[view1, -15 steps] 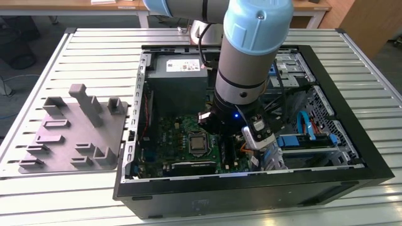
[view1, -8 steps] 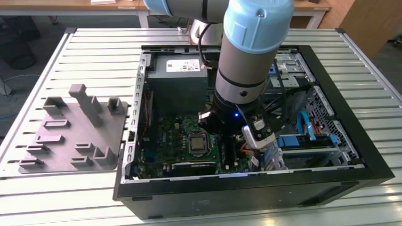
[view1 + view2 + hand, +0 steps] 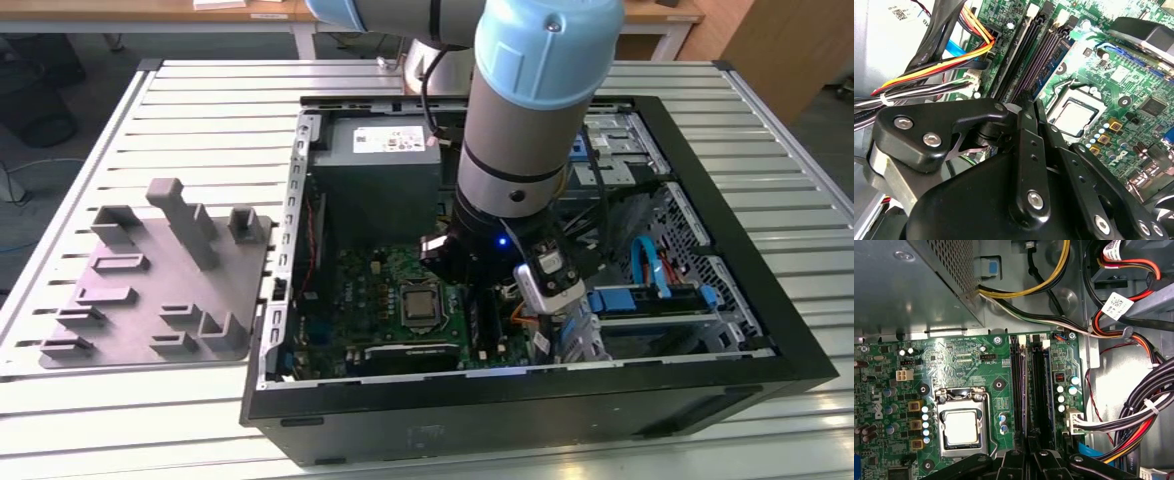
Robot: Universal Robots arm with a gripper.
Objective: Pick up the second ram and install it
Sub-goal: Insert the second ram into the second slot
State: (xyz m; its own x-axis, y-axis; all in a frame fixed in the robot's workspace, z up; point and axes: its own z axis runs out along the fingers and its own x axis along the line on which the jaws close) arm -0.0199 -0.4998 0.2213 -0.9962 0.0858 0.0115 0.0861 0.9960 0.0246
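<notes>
Your tool (image 3: 1026,107) is down inside the open computer case (image 3: 747,390), over the memory slots (image 3: 1030,385) at 3 o'clock from the processor socket (image 3: 961,426). Its fingers are closed on the second ram (image 3: 1040,117), a thin edge barely visible between them. Linkage hides the slots' near ends. Cable labels are illegible.

Arm (image 3: 514,120) is grey with a pale blue cap – gripper (image 3: 1026,112) is all black linkage bars, silver screws everywhere.

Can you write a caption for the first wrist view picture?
Gripper poised over the motherboard's memory slots, beside the processor.
</notes>
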